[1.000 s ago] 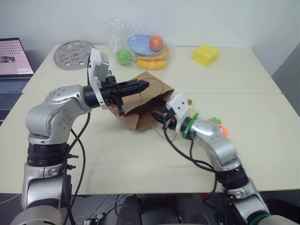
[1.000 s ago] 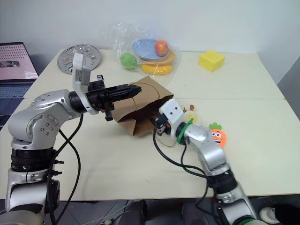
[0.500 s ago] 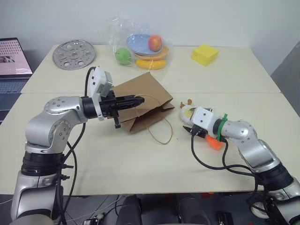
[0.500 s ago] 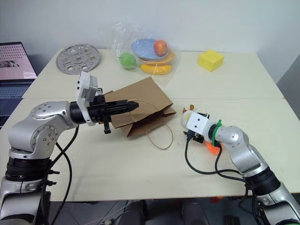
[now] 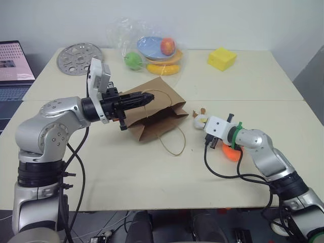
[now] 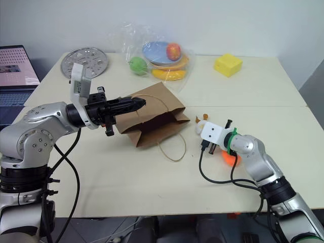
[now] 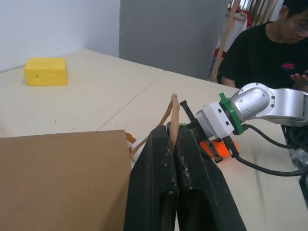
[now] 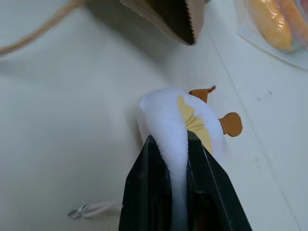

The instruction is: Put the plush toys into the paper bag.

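Step in hand: first toy gripped, not yet bagged. Next move, as judged: lift the egg and carry it to the bag mouth, which must be held open; the carrot follows.

Table point(image 5: 152, 172): pale, two tops butted together, seam running across.
Wall: plain white behind; a laptop point(image 5: 15, 63) at the left edge, a seated person point(image 7: 267, 43) in black beyond the table in the left wrist view.
Bag point(image 5: 152, 114): brown paper, lying on its side mid-table, mouth facing the right arm, one twine loop on the tabletop.
Fruit bag point(image 5: 152, 48): clear plastic, far side.
Metal disc point(image 5: 78, 58): perforated, far left.
Yellow block point(image 5: 221, 58): far right.
Left gripper point(image 5: 147, 97): fingers pressed together on the bag's upper handle point(image 7: 174, 115), holding it raised.
Right gripper point(image 8: 168, 159): pinching the egg.
Egg point(image 8: 180, 120): white, on the table just right of the bag.
Carrot point(image 6: 230, 158): orange, beneath the right wrist.
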Tool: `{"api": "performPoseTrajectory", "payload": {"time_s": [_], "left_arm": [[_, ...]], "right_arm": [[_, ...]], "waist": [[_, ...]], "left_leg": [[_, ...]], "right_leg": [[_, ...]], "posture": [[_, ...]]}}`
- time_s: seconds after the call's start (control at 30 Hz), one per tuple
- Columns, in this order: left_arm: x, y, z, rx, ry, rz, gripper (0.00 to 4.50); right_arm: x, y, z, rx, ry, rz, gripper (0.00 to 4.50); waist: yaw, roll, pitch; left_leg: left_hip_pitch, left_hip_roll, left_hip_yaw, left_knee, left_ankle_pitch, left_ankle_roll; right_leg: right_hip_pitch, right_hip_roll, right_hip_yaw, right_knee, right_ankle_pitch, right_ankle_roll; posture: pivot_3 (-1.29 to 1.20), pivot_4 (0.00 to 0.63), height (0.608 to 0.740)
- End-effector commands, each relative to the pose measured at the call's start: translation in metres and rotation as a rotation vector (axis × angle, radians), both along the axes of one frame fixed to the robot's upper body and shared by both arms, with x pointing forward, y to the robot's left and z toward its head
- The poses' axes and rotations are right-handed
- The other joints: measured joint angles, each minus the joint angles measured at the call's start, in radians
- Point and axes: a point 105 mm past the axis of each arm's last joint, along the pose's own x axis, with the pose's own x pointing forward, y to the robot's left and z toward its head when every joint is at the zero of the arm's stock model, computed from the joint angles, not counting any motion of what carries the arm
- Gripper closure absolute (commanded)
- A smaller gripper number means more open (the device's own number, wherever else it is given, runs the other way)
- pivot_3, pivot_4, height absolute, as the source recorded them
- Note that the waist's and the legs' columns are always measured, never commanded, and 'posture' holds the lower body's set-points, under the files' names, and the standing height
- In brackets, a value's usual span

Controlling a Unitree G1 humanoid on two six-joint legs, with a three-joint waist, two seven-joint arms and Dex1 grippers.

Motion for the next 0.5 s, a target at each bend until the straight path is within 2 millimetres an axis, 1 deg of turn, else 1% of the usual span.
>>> {"api": "performPoseTrajectory", "payload": {"time_s": [0.03, 0.07, 0.13, 0.2, 0.27, 0.3, 0.33, 0.43, 0.5], "left_arm": [[-0.010, 0.003, 0.013, 0.000, -0.049, -0.020, 4.50], [-0.010, 0.003, 0.014, -0.001, -0.050, -0.018, 4.50], [-0.009, 0.002, 0.015, -0.011, -0.053, -0.017, 4.50], [-0.010, 0.001, 0.016, -0.016, -0.053, -0.021, 4.50], [-0.011, 0.000, 0.015, -0.011, -0.049, -0.031, 4.50], [-0.011, 0.000, 0.015, -0.013, -0.049, -0.034, 4.50], [-0.011, 0.000, 0.016, -0.014, -0.049, -0.034, 4.50], [-0.011, 0.000, 0.016, -0.014, -0.049, -0.038, 4.50], [-0.011, -0.001, 0.017, -0.016, -0.051, -0.040, 4.50]], "right_arm": [[-0.029, 0.007, 0.036, 0.037, 0.040, 0.146, 4.48], [-0.036, 0.009, 0.042, 0.060, 0.069, 0.174, 4.48], [-0.056, 0.021, 0.062, 0.137, 0.138, 0.257, 4.48], [-0.066, 0.030, 0.071, 0.175, 0.178, 0.306, 4.48], [-0.061, 0.051, 0.074, 0.248, 0.166, 0.321, 4.48], [-0.054, 0.063, 0.073, 0.266, 0.150, 0.319, 4.48], [-0.049, 0.070, 0.072, 0.273, 0.138, 0.314, 4.48], [-0.037, 0.084, 0.070, 0.292, 0.116, 0.287, 4.48], [-0.018, 0.109, 0.064, 0.310, 0.095, 0.261, 4.48]], "waist": [[0.003, 0.000, 0.000], [0.004, 0.000, 0.000], [0.005, 0.000, 0.000], [0.003, 0.000, 0.000], [0.000, -0.001, 0.000], [-0.003, -0.001, 0.000], [-0.004, -0.001, 0.000], [-0.001, -0.001, 0.000], [0.001, -0.001, 0.000]], "left_leg": [[0.000, 0.000, -0.001, 0.000, 0.000, 0.000], [0.000, 0.000, -0.001, 0.000, 0.000, 0.000], [0.000, 0.000, -0.002, 0.000, 0.000, 0.000], [0.000, 0.000, -0.002, 0.000, 0.000, 0.000], [0.000, 0.000, -0.002, 0.001, 0.000, 0.000], [0.001, 0.001, -0.002, 0.001, 0.000, 0.000], [0.001, 0.001, -0.001, 0.001, 0.000, 0.000], [0.001, 0.001, -0.001, 0.001, 0.000, 0.000], [0.001, 0.000, -0.001, 0.001, 0.000, 0.000]], "right_leg": [[0.000, 0.000, 0.000, 0.000, 0.000, 0.000], [0.000, 0.000, -0.001, 0.000, 0.000, 0.000], [0.001, 0.000, -0.002, 0.000, 0.000, 0.000], [0.001, 0.000, -0.002, 0.000, 0.000, 0.000], [0.001, 0.000, -0.002, 0.000, 0.000, 0.000], [0.001, 0.000, -0.002, 0.000, 0.000, 0.000], [0.001, 0.000, -0.001, 0.000, 0.000, 0.000], [0.001, 0.000, -0.001, 0.001, 0.000, 0.000], [0.001, 0.000, -0.001, 0.000, 0.000, 0.000]], "posture": [[0.00, 0.150, 0.740], [0.00, 0.150, 0.740], [0.00, 0.150, 0.740], [0.00, 0.150, 0.740], [0.00, 0.150, 0.740], [0.00, 0.150, 0.740], [0.00, 0.150, 0.740], [0.00, 0.150, 0.740], [0.00, 0.150, 0.740]]}}
